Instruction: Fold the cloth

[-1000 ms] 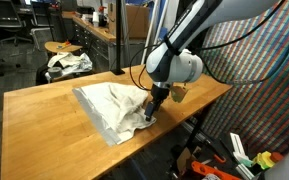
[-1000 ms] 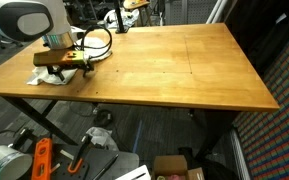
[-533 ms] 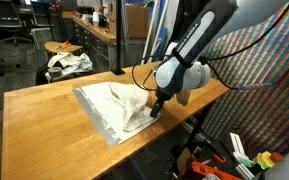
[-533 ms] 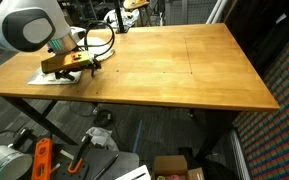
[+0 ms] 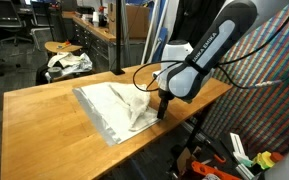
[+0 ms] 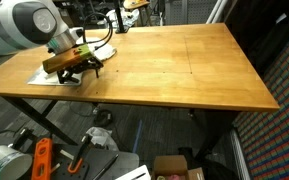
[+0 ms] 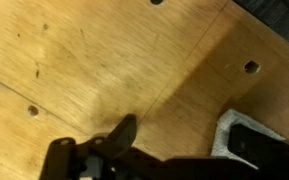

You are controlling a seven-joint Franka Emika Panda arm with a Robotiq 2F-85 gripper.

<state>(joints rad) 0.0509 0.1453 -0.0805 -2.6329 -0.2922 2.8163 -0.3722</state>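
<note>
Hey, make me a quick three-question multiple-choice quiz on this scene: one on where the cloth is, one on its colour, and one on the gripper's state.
1. Where does the cloth lie?
A. On the wooden table
B. On the floor
C. Hung over a chair

2. What colour is the cloth?
A. Red
B. White to light grey
C. Dark blue

3. How is the gripper?
A. Shut on the cloth, holding it high in the air
B. Out of every view
C. Open, at the cloth's edge

Answers:
1 A: in an exterior view the cloth lies rumpled on the tabletop.
2 B: the fabric shows pale against the brown wood.
3 C: the jaws stand apart by the cloth's edge, with nothing seen between them.
</note>
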